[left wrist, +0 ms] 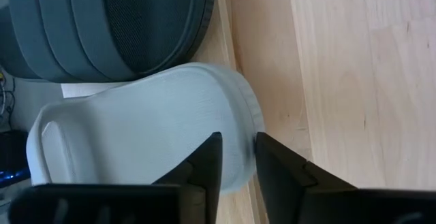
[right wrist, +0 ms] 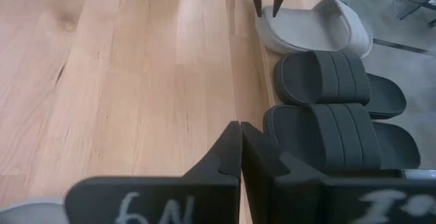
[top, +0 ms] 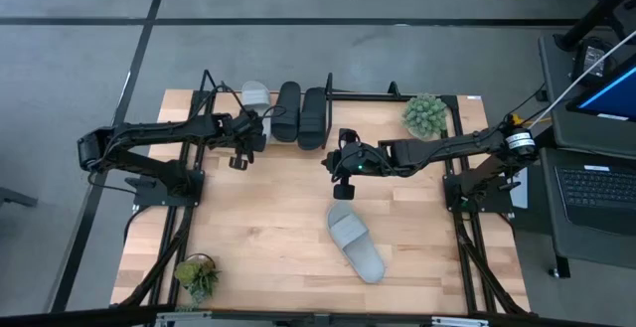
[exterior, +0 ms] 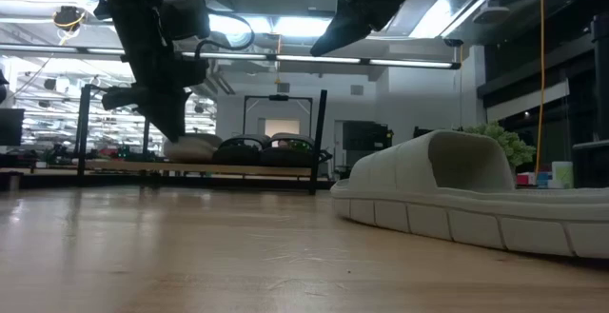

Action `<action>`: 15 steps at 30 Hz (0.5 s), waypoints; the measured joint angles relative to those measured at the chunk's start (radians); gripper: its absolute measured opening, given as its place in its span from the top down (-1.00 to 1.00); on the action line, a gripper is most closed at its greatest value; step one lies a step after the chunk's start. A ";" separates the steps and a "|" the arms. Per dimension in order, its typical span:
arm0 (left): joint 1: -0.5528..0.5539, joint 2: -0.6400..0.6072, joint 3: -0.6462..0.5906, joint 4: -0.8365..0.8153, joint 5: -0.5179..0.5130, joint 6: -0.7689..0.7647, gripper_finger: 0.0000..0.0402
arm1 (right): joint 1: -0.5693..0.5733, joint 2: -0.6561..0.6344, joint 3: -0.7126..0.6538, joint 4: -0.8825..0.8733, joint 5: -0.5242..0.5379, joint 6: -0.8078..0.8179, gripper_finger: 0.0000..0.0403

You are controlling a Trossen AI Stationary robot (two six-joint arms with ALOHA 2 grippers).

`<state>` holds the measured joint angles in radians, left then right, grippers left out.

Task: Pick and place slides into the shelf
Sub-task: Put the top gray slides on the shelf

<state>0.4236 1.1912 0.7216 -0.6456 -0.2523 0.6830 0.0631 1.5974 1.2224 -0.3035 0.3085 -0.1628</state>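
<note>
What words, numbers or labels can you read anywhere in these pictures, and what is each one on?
Pale hand-painted marks on the right hand, on its body in the right wrist view: they look like "6N" and part of another character at the edge, seen upside down; uncertain.
Laptop screen beside the table in the high view: too small to read.
Slides and shelf: no readable text.

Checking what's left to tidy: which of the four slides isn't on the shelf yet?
The pale grey slide lying alone on the tabletop, near the front, below the right gripper. The other grey slide and both black slides already sit on the shelf.
</note>
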 joint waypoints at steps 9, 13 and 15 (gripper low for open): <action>-0.001 0.000 0.000 0.000 -0.002 -0.002 0.39 | 0.000 0.000 0.000 0.000 0.000 0.000 0.97; -0.001 0.000 0.000 0.000 -0.010 -0.002 0.38 | 0.000 0.000 0.000 0.000 0.000 0.000 0.97; -0.002 0.000 0.000 0.000 -0.040 -0.004 0.40 | 0.000 0.000 0.000 0.000 0.000 0.000 0.97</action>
<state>0.4221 1.1912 0.7216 -0.6458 -0.2919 0.6789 0.0631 1.5974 1.2224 -0.3038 0.3084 -0.1627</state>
